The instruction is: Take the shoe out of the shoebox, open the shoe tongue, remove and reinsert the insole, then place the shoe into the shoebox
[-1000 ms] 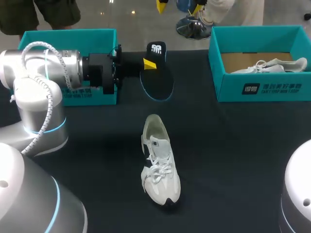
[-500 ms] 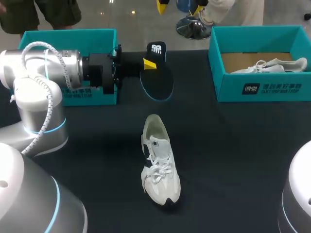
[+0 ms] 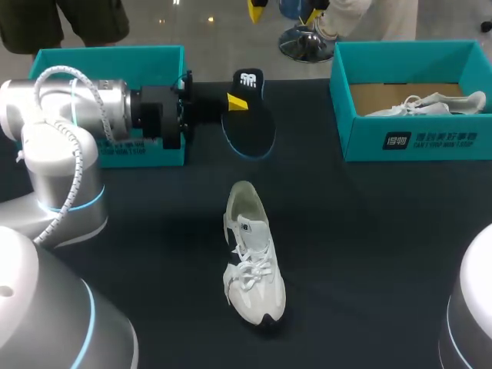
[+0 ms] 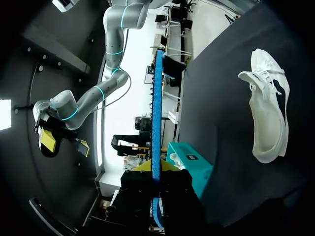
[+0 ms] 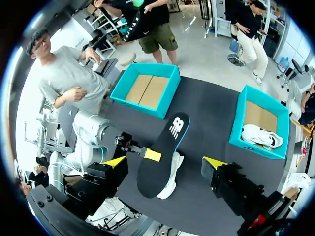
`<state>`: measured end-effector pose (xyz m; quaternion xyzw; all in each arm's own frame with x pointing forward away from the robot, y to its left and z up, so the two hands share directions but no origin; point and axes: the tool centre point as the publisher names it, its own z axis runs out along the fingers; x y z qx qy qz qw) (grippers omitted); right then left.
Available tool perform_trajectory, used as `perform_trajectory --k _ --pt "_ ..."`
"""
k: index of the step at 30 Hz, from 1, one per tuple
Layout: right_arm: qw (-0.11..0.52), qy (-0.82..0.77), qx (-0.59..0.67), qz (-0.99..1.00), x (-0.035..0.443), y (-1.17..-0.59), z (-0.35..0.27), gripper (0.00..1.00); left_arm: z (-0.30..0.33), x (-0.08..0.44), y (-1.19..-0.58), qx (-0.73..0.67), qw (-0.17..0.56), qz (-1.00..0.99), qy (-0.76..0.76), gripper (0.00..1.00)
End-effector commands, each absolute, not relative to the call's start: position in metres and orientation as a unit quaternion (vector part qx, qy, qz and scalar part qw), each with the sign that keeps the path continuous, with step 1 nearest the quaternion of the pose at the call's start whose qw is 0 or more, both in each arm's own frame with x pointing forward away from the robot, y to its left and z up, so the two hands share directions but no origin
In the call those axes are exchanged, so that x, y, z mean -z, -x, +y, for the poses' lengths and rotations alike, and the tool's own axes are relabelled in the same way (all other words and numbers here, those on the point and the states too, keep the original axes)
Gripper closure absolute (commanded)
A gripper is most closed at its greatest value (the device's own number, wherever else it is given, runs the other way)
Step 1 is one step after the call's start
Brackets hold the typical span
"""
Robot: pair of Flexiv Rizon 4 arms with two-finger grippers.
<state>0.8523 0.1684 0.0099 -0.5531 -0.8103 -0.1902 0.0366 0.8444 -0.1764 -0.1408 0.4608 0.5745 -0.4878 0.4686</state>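
Observation:
My left gripper [image 3: 234, 101] is shut on the edge of a black insole [image 3: 250, 127] with a blue rim, held above the table's far middle. In the left wrist view the insole [image 4: 156, 113] runs edge-on as a blue line out from between the yellow tips of that gripper [image 4: 156, 168]. The white shoe [image 3: 252, 257] lies on the dark table nearer me, its opening toward the insole. My right gripper [image 5: 165, 162] hangs high over the table, open and holding nothing, with the insole [image 5: 162, 147] and shoe [image 5: 172, 182] far below it.
An empty teal shoebox [image 3: 108, 54] stands at the back left, behind the left arm. A second teal shoebox [image 3: 415, 138] at the back right holds another white shoe [image 3: 427, 105]. Dark tabletop surrounds the shoe.

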Motion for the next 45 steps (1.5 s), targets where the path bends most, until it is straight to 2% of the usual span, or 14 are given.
perform_trajectory --k 1,12,28,31,45 --pt "0.037 0.554 0.189 -0.81 -0.01 -0.853 0.169 0.0 -0.173 0.138 -0.841 0.502 0.439 0.587 -0.459 1.0" --pt "0.037 0.554 0.189 -0.81 -0.01 -0.853 0.169 0.0 -0.166 0.129 -0.84 0.543 0.369 0.637 -0.404 1.0" --pt "0.037 0.554 0.189 -0.81 -0.01 -0.853 0.169 0.0 -0.166 0.133 -0.831 0.652 0.203 0.673 -0.285 1.0" --pt "0.037 0.554 0.189 -0.81 -0.01 -0.853 0.169 0.0 -0.164 0.131 -0.829 0.658 0.221 0.657 -0.295 1.0" --pt "0.037 0.554 0.189 -0.81 -0.01 -0.853 0.169 0.0 -0.164 0.131 -0.829 0.658 0.221 0.657 -0.295 1.0"
